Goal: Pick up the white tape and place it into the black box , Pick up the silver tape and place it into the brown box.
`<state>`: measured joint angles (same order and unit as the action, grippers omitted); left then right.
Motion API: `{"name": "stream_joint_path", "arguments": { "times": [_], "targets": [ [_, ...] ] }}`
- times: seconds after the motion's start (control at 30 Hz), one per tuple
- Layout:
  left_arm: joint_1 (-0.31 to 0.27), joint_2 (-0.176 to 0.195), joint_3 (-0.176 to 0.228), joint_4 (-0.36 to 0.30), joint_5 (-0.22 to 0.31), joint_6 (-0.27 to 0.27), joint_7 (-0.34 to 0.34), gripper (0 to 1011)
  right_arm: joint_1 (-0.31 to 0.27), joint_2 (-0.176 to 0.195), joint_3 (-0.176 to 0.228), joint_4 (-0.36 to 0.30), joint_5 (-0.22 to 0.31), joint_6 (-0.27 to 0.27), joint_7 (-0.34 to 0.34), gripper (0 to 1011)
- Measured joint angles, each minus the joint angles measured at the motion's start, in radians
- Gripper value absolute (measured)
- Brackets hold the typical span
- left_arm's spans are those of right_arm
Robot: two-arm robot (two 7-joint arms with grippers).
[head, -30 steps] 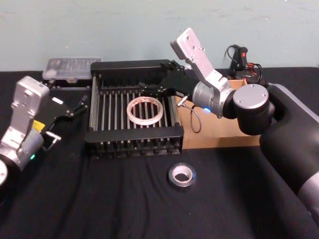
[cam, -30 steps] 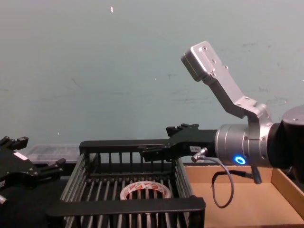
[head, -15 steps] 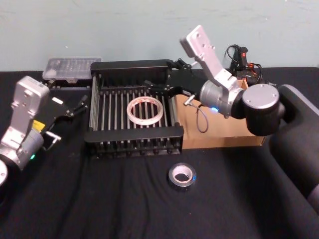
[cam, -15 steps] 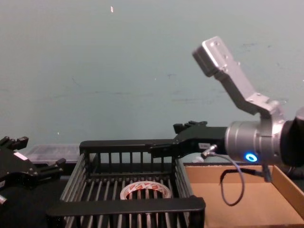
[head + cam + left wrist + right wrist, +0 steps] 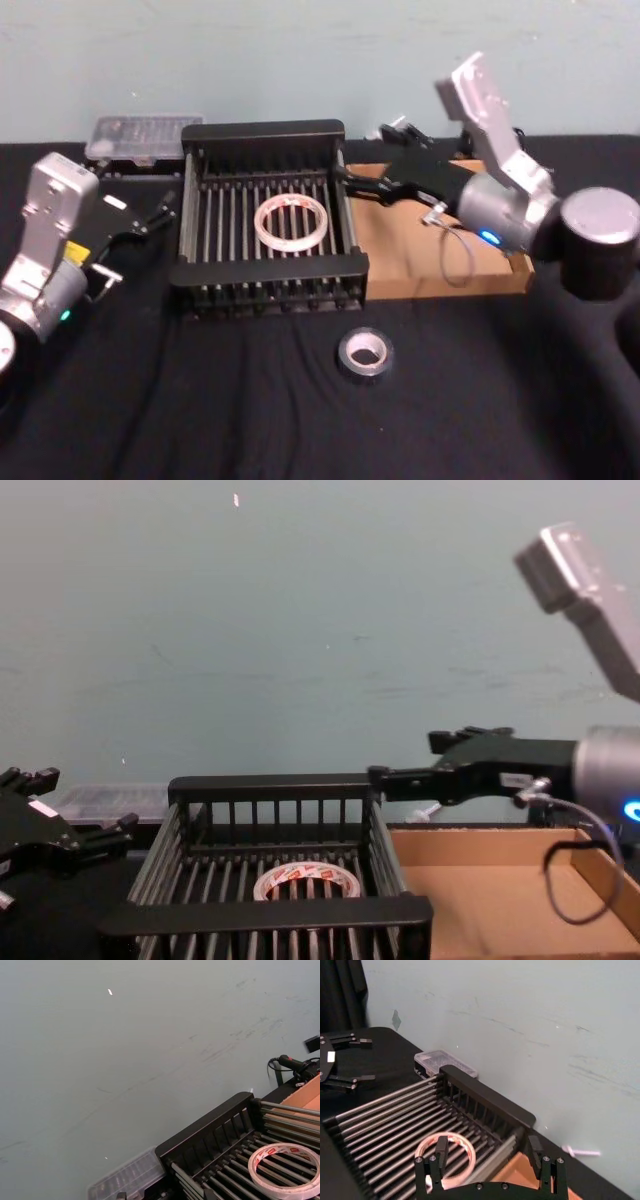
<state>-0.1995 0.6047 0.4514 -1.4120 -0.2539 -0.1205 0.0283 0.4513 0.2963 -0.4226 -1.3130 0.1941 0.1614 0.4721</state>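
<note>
The white tape [image 5: 291, 205] [image 5: 275, 880] [image 5: 465, 1144] [image 5: 265, 1151] lies flat on the bars inside the black box [image 5: 268, 271] [image 5: 270, 913]. Right of that crate sits the brown box [image 5: 400, 250] [image 5: 480, 900]. My right gripper [image 5: 362, 187] [image 5: 487, 1150] [image 5: 382, 776] hovers open and empty over the brown box's left rear part, fingertips at the crate's right wall. The silver tape [image 5: 345, 352] lies on the black cloth in front of both boxes, apart from either gripper. My left gripper [image 5: 160, 213] rests open, left of the crate.
A clear plastic case [image 5: 145, 135] [image 5: 130, 1175] sits behind the crate's left corner against the wall. Cables and a red-tipped tool [image 5: 292, 1062] lie behind the brown box. Black cloth covers the table, with open room around the silver tape.
My right gripper has drawn back to the right, from above the black box to over the brown box. The white tape stays in the crate. The left arm has not moved.
</note>
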Motion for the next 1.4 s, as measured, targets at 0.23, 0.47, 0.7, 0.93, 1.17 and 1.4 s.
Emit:
{"name": "stream_joint_path", "arguments": {
  "times": [0.23,0.47,0.7,0.93,1.17,1.4],
  "targets": [
    [0.000,0.000,0.000,0.000,0.000,0.000,0.000,1001,-0.105,0.073,0.040,-0.134,0.048,0.029,-0.022,1002],
    [0.000,0.000,0.000,0.000,0.000,0.000,0.000,1001,-0.218,0.142,0.078,-0.259,0.083,0.049,-0.049,1003],
    [0.000,0.000,0.000,0.000,0.000,0.000,0.000,1001,-0.328,0.202,0.103,-0.363,0.105,0.076,-0.073,1002],
    [0.000,0.000,0.000,0.000,0.000,0.000,0.000,1001,-0.383,0.232,0.099,-0.407,0.109,0.120,-0.083,1002],
    [0.000,0.000,0.000,0.000,0.000,0.000,0.000,1001,-0.399,0.246,0.068,-0.423,0.105,0.186,-0.081,1002],
    [0.000,0.000,0.000,0.000,0.000,0.000,0.000,1001,-0.393,0.245,0.034,-0.428,0.094,0.250,-0.078,1002]
  ]
}}
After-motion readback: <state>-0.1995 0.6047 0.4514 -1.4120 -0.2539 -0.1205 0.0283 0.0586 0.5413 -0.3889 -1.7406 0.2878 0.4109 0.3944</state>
